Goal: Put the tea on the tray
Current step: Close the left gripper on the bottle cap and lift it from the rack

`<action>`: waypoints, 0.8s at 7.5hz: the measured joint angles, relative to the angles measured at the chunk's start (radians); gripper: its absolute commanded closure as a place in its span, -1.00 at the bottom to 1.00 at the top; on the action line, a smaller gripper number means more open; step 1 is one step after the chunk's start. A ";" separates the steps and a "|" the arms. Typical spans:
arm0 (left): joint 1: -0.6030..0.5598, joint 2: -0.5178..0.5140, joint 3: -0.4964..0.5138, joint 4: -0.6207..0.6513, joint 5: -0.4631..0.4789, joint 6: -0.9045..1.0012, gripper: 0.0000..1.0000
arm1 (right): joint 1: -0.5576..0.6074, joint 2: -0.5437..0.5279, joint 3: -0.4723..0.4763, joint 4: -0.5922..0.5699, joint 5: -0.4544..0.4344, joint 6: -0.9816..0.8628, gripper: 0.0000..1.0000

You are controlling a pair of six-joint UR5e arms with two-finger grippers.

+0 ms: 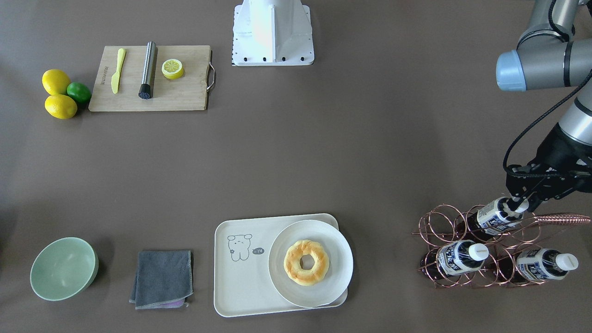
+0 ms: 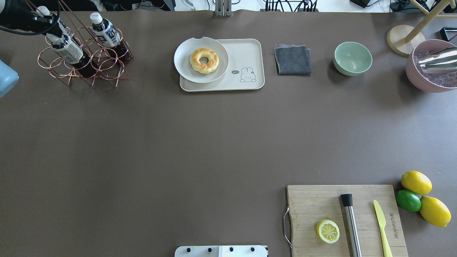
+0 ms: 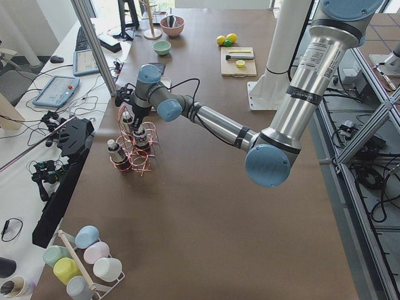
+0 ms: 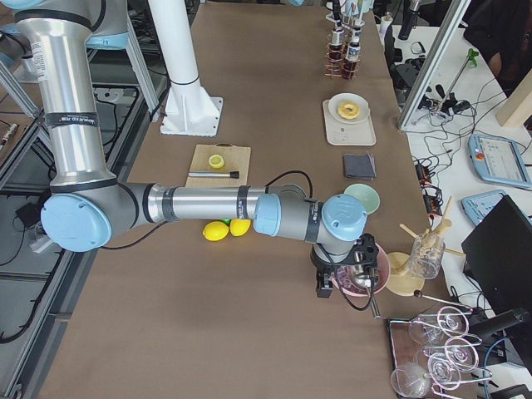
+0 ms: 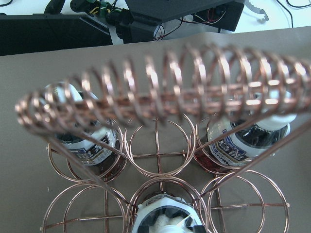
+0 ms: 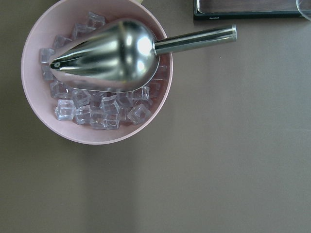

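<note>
Three tea bottles lie in a copper wire rack: the upper tea and two lower ones. My left gripper is at the upper bottle's white cap, with fingers on both sides of it, shut on it. In the left wrist view that cap sits at the bottom edge under the rack's coiled handle. The cream tray with the bear drawing holds a white plate with a doughnut. My right gripper hangs over a pink ice bowl; I cannot tell its state.
A grey cloth and a green bowl lie beside the tray. A cutting board carries a knife, a steel rod and a lemon half, with lemons and a lime next to it. A steel scoop rests in the ice.
</note>
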 measured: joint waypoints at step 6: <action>-0.080 -0.043 -0.175 0.248 -0.019 0.043 1.00 | -0.003 0.004 -0.002 0.000 0.000 0.004 -1.00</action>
